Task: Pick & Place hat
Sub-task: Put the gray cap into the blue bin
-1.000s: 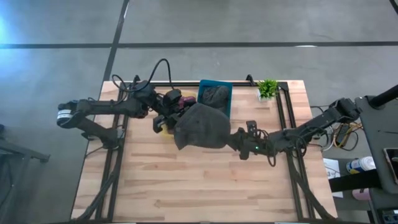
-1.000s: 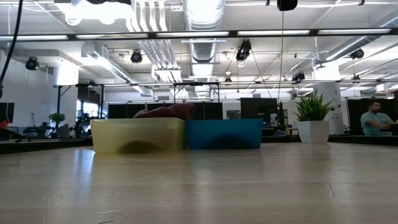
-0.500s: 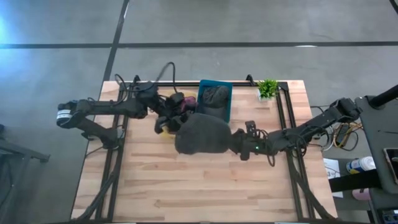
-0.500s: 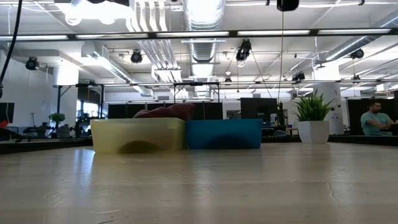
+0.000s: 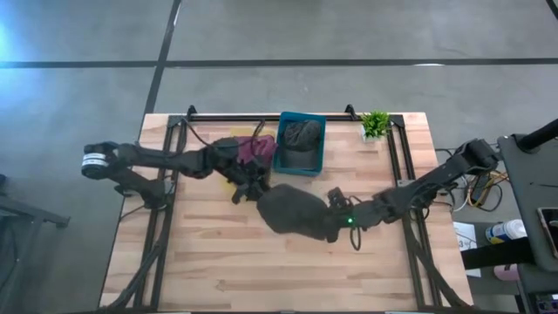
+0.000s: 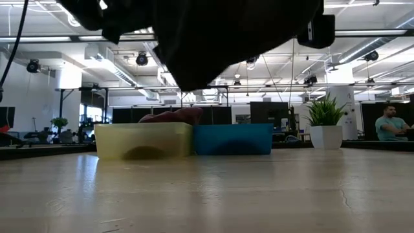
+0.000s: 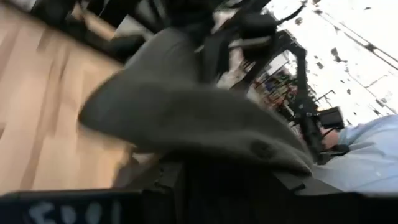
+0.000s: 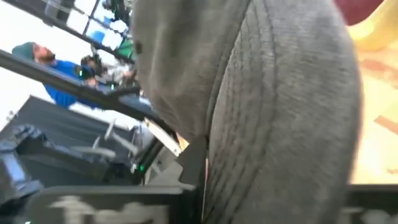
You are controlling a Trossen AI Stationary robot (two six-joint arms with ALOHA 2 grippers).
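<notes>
The hat (image 5: 296, 212) is a dark grey, soft knit-looking thing, stretched out wide and held up off the wooden table near the middle, a bit in front of the bins. From table level it's just a big dark floppy shape (image 6: 213, 39) hanging across the top with one point drooping lower, well clear of the tabletop. Up close you can see ribbed lines running along the fabric (image 8: 273, 106), and a small button-like dot on its surface (image 7: 260, 148).
</notes>
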